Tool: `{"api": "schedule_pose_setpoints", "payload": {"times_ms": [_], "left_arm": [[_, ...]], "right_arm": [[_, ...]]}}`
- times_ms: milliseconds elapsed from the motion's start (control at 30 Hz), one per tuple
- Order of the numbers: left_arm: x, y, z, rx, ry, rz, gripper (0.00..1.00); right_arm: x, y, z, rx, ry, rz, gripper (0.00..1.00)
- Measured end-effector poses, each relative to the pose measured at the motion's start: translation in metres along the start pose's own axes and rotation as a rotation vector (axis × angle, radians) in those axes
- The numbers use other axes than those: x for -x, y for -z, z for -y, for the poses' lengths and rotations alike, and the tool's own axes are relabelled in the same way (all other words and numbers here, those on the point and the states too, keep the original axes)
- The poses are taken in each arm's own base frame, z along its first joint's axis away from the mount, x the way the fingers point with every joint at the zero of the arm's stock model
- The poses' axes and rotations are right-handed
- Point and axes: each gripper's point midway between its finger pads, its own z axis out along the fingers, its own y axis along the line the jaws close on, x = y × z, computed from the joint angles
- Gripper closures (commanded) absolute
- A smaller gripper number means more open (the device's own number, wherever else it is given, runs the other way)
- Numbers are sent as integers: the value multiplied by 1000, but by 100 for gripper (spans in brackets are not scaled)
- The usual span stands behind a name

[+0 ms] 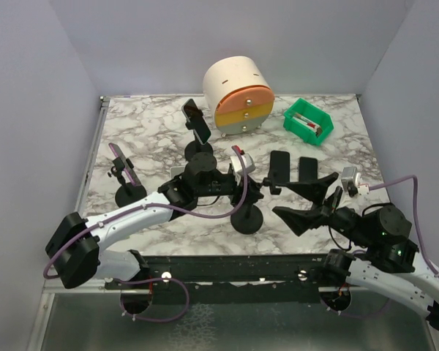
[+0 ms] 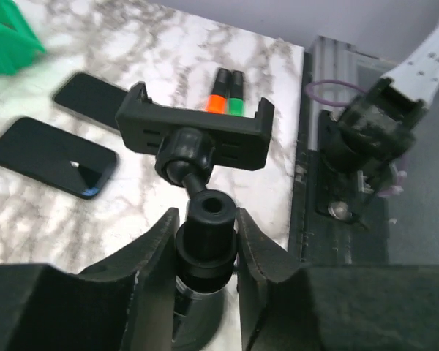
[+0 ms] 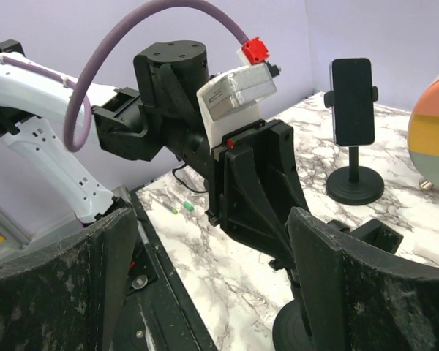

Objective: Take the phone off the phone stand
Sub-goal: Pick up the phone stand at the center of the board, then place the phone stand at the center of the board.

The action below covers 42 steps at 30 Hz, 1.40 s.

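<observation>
A black phone stand (image 2: 205,219) stands near the table's front edge, and its clamp (image 2: 194,131) is empty. My left gripper (image 2: 207,245) is shut on the stand's stem; in the top view it (image 1: 246,191) sits just above the stand's round base (image 1: 246,219). Two black phones (image 2: 53,156) (image 2: 88,91) lie flat on the marble beyond the stand; they also show in the top view (image 1: 279,167) (image 1: 307,170). My right gripper (image 1: 284,197) is open and empty, just right of the stand, pointing at the left gripper (image 3: 256,183).
Two more stands hold phones, one at the back centre (image 1: 197,124) and one at the left (image 1: 124,164). A round drawer unit (image 1: 238,93) and a green bin (image 1: 308,121) stand at the back. Orange and green markers (image 2: 225,91) lie by the front rail.
</observation>
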Motion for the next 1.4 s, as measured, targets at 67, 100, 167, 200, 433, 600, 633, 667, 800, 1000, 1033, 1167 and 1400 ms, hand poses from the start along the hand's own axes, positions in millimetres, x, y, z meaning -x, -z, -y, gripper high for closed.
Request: {"api": "schedule_pose_setpoints", "payload": {"times_ms": [67,100,167,200,433,600,633,667,800,1000,1033,1167,1400], "left_arm": [[4,-2,-1,2,-21,9,99],[6,-2,0,0,-26,11,100],[6,-2,0,-1,-26,6,100],[6,-2,0,0,-28,4,100],[33,11,-10,114,-18,-34,100],[121,42,-20,286,-102,44,100],[140,53,-20,319,-129,71,100],[163,66,-20,364,-160,106,100],[220,110,-25,527,-227,183,100],[243,162,-51,810,-238,170,100],[241,167,-58,857,-237,154,100],[231,183,-87,1030,-235,81,100],[213,219,-161,1287,-147,13,100]], "right_arm": [[1,0,1,-6,0,3,11],[1,0,2,-9,1,4,11],[1,0,2,-13,2,4,11],[1,0,2,-13,3,4,11],[1,1,3,-17,16,4,11],[2,1,4,-17,30,6,11],[2,1,4,-17,32,5,11],[2,1,4,-17,35,5,11],[2,1,4,-17,45,5,11],[4,1,5,-16,64,7,11],[6,2,4,-15,66,10,11],[10,2,4,-13,76,18,11],[11,4,4,-12,82,21,11]]}}
